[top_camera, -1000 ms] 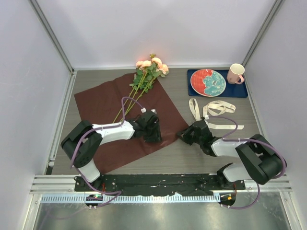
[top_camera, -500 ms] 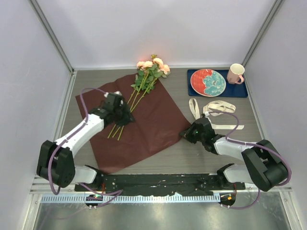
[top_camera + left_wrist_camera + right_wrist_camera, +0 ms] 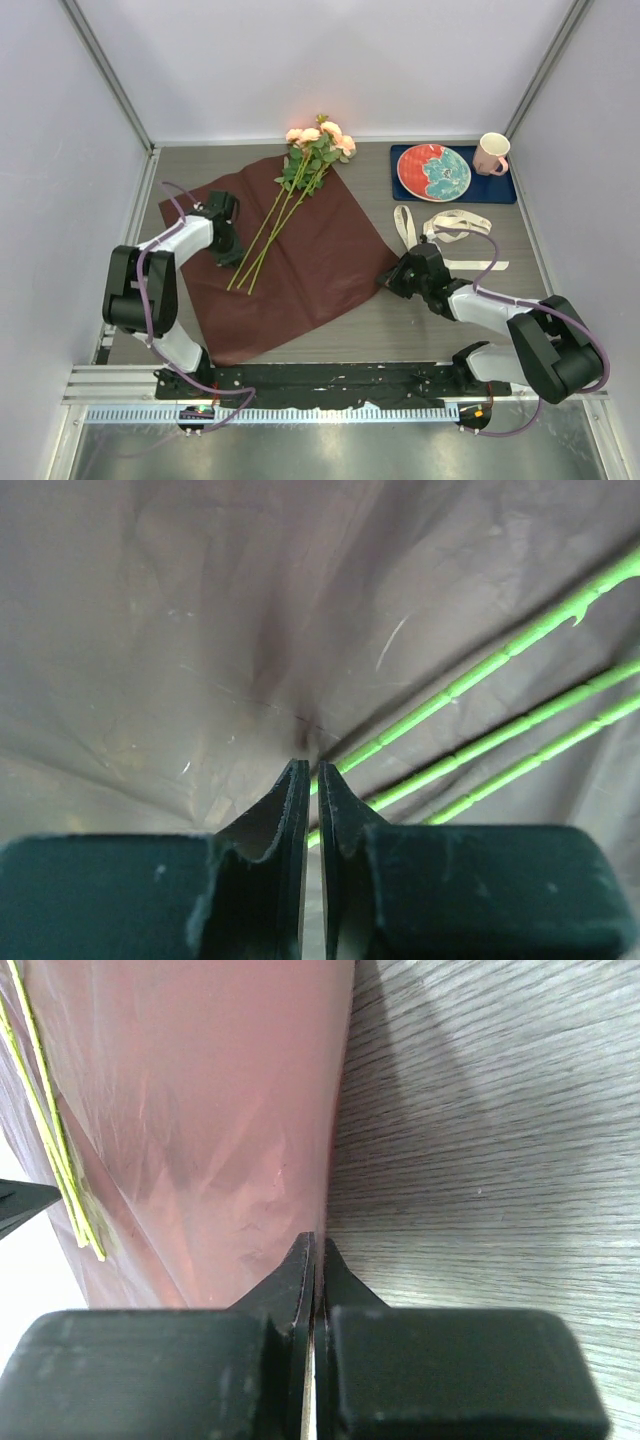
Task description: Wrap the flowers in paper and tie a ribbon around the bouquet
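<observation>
The large, thin dark red paper sheet (image 3: 330, 260) lay flat. The peach-pink roses (image 3: 310, 155) on long green stems slanted across it, blooms past its far corner. Left of the stems, the left gripper (image 3: 230, 250) showed only a slit, seemingly nipping a pucker of paper, probably to fold it over them. The right gripper (image 3: 392, 280) was clamped on the paper's right corner, apparently anchoring it. The cream fabric ribbon (image 3: 445, 225) lay beyond that corner.

Top cam: fixed high behind both arms, facing down and fwd over the whole table (image 3: 370, 325). Left wrist cam: v. close, looking past its own fingers (image 3: 285, 820) at red paper (image 3: 200, 630) and green stems (image 3: 500, 735). Right wrist cam: equally close, low along the paper's edge on the table. All 3 views share paper and stems.
</observation>
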Motion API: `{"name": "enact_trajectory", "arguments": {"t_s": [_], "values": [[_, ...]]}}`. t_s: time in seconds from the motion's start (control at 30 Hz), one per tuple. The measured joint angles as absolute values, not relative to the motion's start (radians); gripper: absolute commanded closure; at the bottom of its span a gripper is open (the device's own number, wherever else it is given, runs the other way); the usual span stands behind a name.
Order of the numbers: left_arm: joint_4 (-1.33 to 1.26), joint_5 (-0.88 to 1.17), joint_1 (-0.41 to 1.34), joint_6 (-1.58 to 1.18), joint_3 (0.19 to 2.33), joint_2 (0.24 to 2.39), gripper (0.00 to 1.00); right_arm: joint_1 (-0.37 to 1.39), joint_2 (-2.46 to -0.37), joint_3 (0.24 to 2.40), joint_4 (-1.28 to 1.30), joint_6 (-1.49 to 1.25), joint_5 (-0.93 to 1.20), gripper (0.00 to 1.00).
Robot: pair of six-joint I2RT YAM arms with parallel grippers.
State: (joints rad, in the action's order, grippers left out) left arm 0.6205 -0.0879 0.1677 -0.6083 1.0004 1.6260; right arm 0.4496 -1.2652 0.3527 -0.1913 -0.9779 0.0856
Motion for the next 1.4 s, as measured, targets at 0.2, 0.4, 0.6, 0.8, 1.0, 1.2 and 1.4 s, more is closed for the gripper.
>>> {"name": "enact_trajectory", "arguments": {"t_s": [0.2,0.4,0.6,0.8,1.0,1.2,1.4], "values": [[0.612,-0.097,0.179,-0.604,0.997,1.664,0.92,0.450,-1.265,0.354,-0.191,-0.968,0.090,1.00],[0.580,-0.071,0.223,-0.620,0.967,1.655,0.92,0.450,-1.271,0.360,-0.192,-0.955,0.092,1.00],[0.595,-0.083,0.231,-0.619,0.967,1.639,0.75,0.450,-1.276,0.418,-0.105,-0.899,0.068,0.53],[0.696,-0.082,0.229,-0.620,0.974,1.414,0.49,0.533,-1.192,0.540,0.195,-0.780,-0.093,0.31],[0.803,-0.086,0.179,-0.637,1.013,1.053,0.43,1.049,-1.075,0.642,0.214,-0.584,-0.218,0.22],[0.880,-0.070,0.172,-0.690,1.015,0.914,0.43,1.304,-1.226,0.529,-0.175,-0.171,-0.175,0.25],[0.914,-0.039,0.172,-0.724,0.994,0.851,0.43,1.414,-1.604,0.665,-0.361,0.146,-0.174,0.33]]}}
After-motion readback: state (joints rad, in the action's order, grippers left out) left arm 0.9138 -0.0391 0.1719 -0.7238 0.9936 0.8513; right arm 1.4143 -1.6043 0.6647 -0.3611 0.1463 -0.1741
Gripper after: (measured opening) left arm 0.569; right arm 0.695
